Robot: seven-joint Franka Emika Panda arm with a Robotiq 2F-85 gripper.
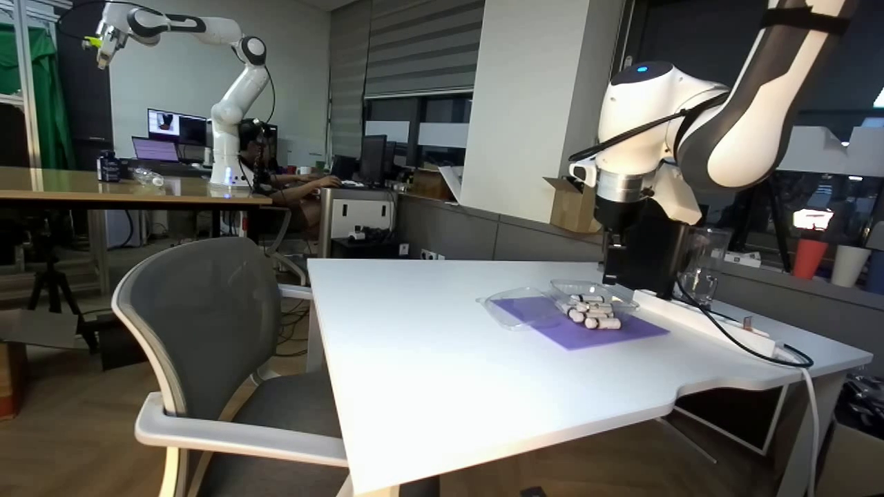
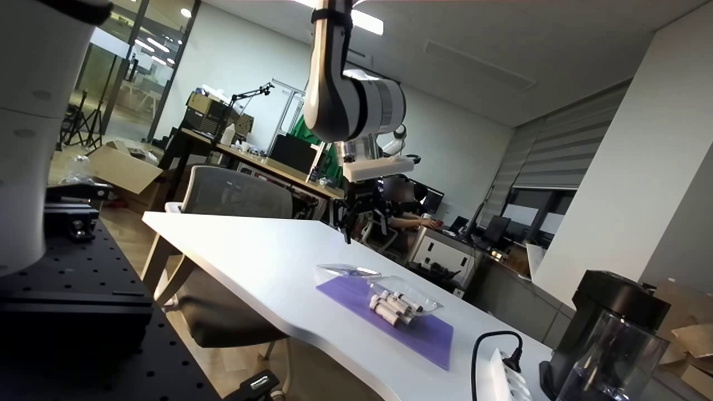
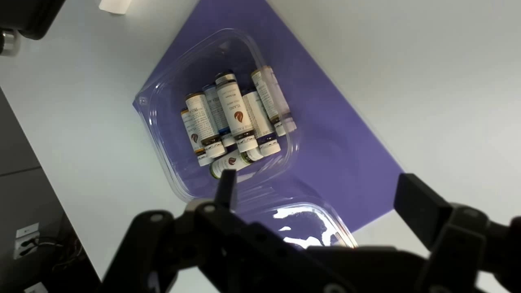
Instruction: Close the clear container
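Wrist view, container (image 3: 224,53) open, pincer (image 3: 318,194) spread

The white table (image 1: 428,373), its surface cut by a shallow curved recess along one edge, supports a flat purple mat (image 3: 329,150), a white power strip (image 2: 506,384) into which a black cable (image 2: 500,333) is plugged, and an upright black appliance (image 2: 582,328) located beside the strip.
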